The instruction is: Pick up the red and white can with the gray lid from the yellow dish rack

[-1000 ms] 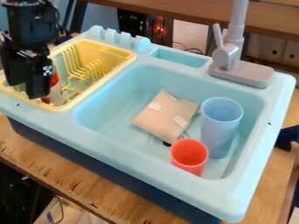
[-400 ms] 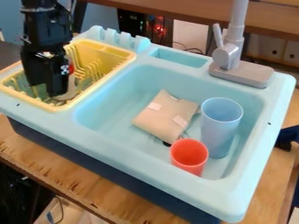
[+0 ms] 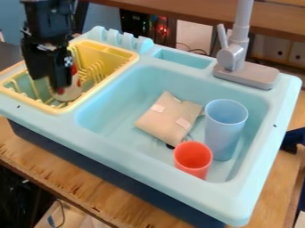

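Note:
Over the yellow dish rack (image 3: 129,55) at the upper left, the black gripper (image 3: 47,84) hangs down, its lower end at the rack's front part. A white object with red markings (image 3: 72,91) is right beside and partly behind the gripper, inside the rack; the gripper hides some of it, and whether it is held cannot be seen. In the light blue sink basin (image 3: 116,95) lie a beige cloth pouch (image 3: 168,119), an upright blue cup (image 3: 224,129) and, in front of that cup, a red cup (image 3: 193,161).
A grey faucet (image 3: 235,55) rises at the sink's back right. The sink unit stands on a wooden table (image 3: 71,176). Behind it runs a wooden shelf edge (image 3: 179,12), and a dark blue item (image 3: 293,139) sits at the right edge.
The gripper has moved right across the rack, then up slightly. The white and red object has shifted right along with it and now looks tilted differently. The pouch and both cups have stayed put.

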